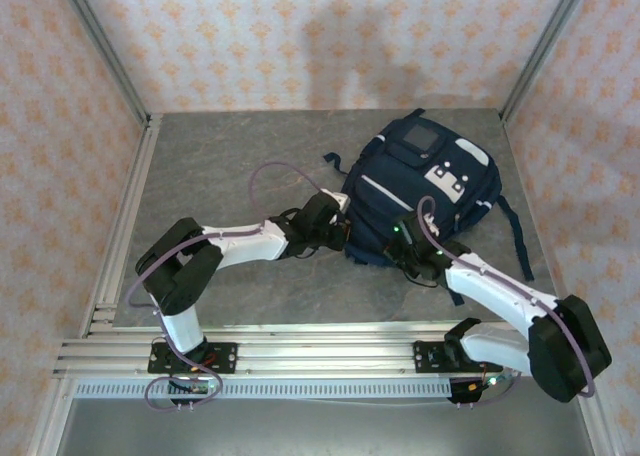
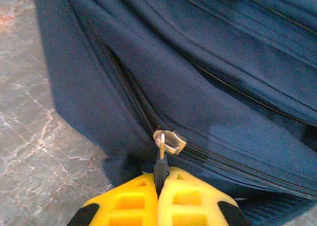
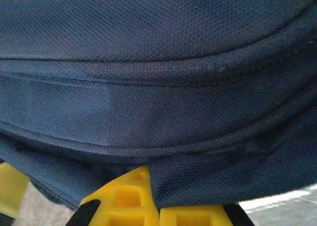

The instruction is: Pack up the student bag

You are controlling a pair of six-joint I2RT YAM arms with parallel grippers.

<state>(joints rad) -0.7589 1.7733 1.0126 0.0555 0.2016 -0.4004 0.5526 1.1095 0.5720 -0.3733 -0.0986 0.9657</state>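
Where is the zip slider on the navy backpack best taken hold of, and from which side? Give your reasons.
Take the thin dark pull tab hanging from the metal slider, coming in from the outer edge of the backpack, in line with the tab. The tab is flat and sticks out clear of the fabric, so two fingers can pinch its faces, as the left hand does.

A grey marbled desk (image 1: pixel 230 166) sits between orange-patterned wallpapered walls (image 1: pixel 330 36), with aluminium rails (image 1: pixel 300 351) along its near edge.

Soft even light; wrist views slightly blurred.
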